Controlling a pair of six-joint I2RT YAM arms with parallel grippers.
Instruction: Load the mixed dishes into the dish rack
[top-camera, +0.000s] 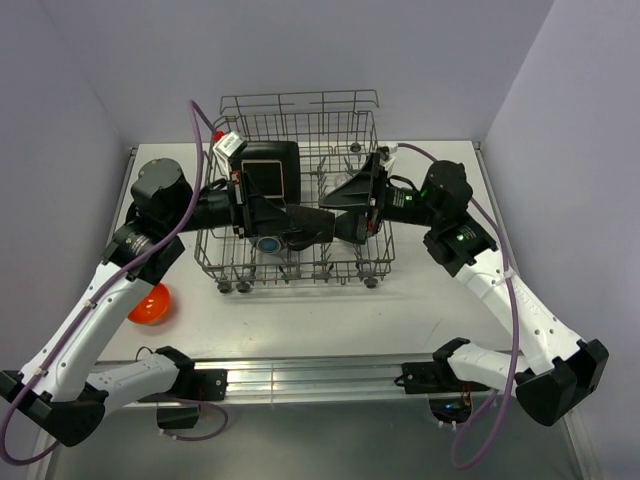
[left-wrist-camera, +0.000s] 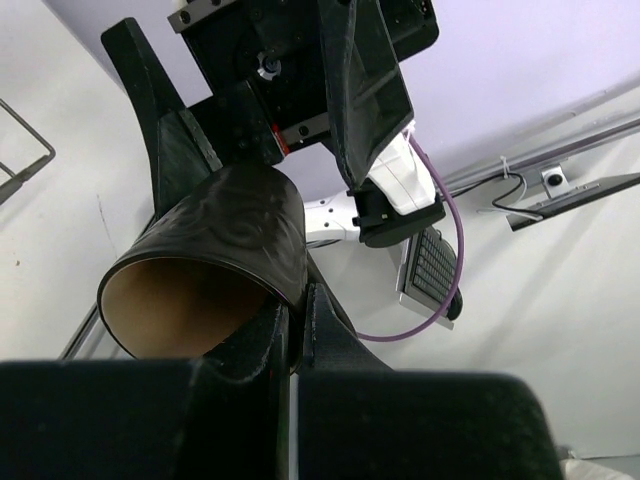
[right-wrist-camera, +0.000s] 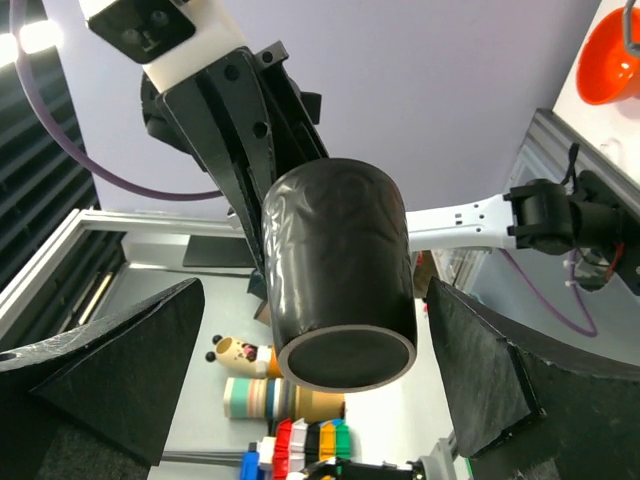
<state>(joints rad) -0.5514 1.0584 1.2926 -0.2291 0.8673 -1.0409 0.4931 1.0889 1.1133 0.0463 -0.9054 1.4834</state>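
**Left claw (left-wrist-camera: 297, 325) clamps dark brown mug (left-wrist-camera: 230, 230); right claw (right-wrist-camera: 315, 375) gapes around it**

Top view: both arms reach in over the dish rack (top-camera: 300, 100), which stands on the desk (top-camera: 330, 310), and their claws meet above its front half. The mug is hard to make out here, lost among the black fingers. A black square plate (top-camera: 270, 168) stands in the back left of the rack, partly covered by the left arm. Lower down, a blue round shape (top-camera: 268, 243) peeks from under that arm, too hidden to name. The small orange bowl (top-camera: 150, 304) sits on the desk left of the rack, well apart from it and partly behind the left forearm.

Left wrist view: this shows what the top view hides. The left claw is closed tight on the mug's wall at the rim, one finger inside and one outside. The open mouth faces the camera, showing a pale brown inside. The right claw's fingers flank the far end of the mug. The rack is cut down to a bit of wire at the left edge.

Right wrist view: the mug's flat base faces the camera. The right claw's two fingers stand wide on either side with clear gaps, gripping nothing. The orange bowl is cut off at the upper right corner.
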